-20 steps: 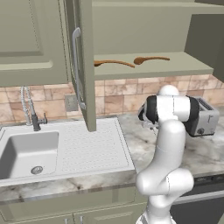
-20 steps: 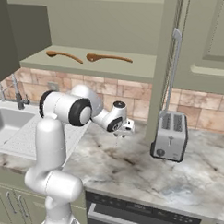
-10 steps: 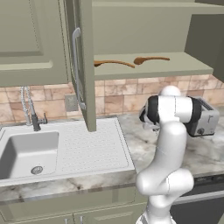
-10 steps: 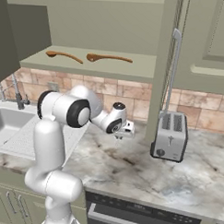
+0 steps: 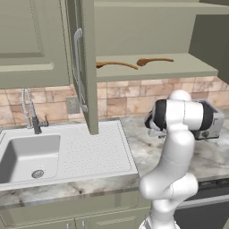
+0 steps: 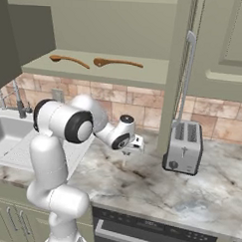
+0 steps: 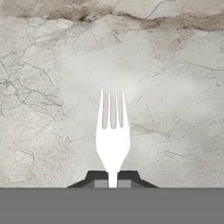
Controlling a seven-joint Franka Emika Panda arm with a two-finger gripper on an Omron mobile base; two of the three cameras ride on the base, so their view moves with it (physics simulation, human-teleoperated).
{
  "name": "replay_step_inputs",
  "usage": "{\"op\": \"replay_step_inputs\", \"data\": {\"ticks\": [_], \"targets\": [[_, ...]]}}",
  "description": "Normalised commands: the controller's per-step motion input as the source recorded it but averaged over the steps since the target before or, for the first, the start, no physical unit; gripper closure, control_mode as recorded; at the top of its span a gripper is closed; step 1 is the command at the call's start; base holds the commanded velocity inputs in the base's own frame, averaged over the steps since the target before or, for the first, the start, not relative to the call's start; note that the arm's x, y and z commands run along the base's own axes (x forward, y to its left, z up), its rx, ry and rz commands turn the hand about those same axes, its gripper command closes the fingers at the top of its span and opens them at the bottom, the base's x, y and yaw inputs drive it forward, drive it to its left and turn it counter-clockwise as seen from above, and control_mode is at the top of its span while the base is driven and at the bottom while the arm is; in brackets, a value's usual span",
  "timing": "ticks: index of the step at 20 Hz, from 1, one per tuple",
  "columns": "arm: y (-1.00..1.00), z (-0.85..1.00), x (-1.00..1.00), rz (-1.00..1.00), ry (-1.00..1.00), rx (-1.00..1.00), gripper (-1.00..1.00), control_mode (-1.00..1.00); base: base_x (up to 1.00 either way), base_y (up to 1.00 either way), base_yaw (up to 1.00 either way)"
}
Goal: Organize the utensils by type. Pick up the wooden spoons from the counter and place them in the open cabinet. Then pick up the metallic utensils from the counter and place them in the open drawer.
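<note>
A white fork (image 7: pixel 113 131) points its tines away from the hand, just above the marbled counter (image 7: pixel 48 109). My gripper (image 7: pixel 113 182) is shut on the fork's handle. Seen from the right base view, the gripper (image 6: pixel 134 143) hangs low over the counter (image 6: pixel 155 189), left of the toaster. Two orange-brown wooden spoons (image 5: pixel 117 65) (image 5: pixel 154 60) lie on the shelf of the open cabinet (image 5: pixel 179 71); they show again as spoons (image 6: pixel 69 60) (image 6: pixel 118 62) in the right base view. The open drawer is out of view.
A silver toaster (image 6: pixel 183 147) stands against the tiled wall to the gripper's right. The open cabinet door (image 5: pixel 86 67) with its bar handle hangs over the white drainboard (image 5: pixel 89 152). A sink (image 5: pixel 29 154) and faucet (image 5: pixel 29 114) lie to the left.
The jaws have closed on the fork's handle. The arm has barely moved.
</note>
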Motion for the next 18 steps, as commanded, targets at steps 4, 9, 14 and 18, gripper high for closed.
{"op": "replay_step_inputs", "data": {"ticks": [4,9,14,18], "targets": [[0.05,0.35,-0.29,0.0,-0.04,0.02,1.0,-1.0,0.0,0.0,0.0],[0.11,0.51,-0.33,0.0,-0.1,0.0,1.0,-1.0,0.0,0.0,0.0],[0.02,0.58,-0.29,0.0,-0.08,0.0,1.0,-1.0,0.0,0.0,0.0],[0.04,0.49,-0.41,0.0,-0.05,0.0,1.0,-1.0,0.0,0.0,0.0]]}}
